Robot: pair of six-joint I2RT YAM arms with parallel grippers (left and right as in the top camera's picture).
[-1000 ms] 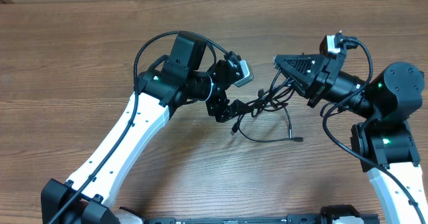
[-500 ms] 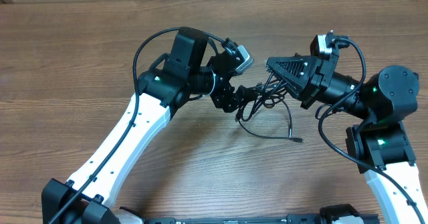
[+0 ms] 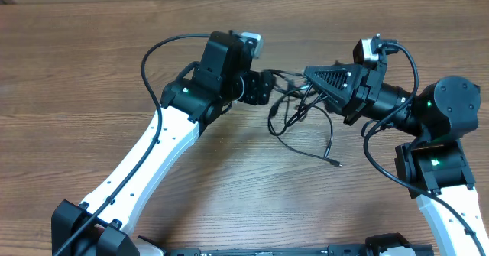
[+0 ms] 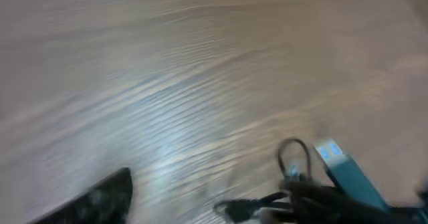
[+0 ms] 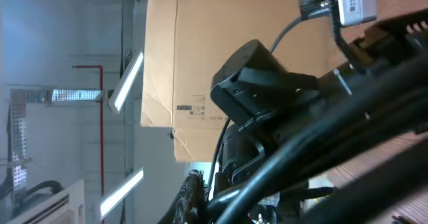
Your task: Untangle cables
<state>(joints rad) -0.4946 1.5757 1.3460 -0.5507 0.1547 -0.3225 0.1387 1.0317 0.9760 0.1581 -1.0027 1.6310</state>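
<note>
Hanging in loops overhead, the cables (image 3: 296, 107) blur in left wrist view.

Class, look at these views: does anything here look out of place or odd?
Yes. The cables sit in a knotted clump between the left claw and right claw, and one loose strand loops away across the table, ending in a plug.
</note>
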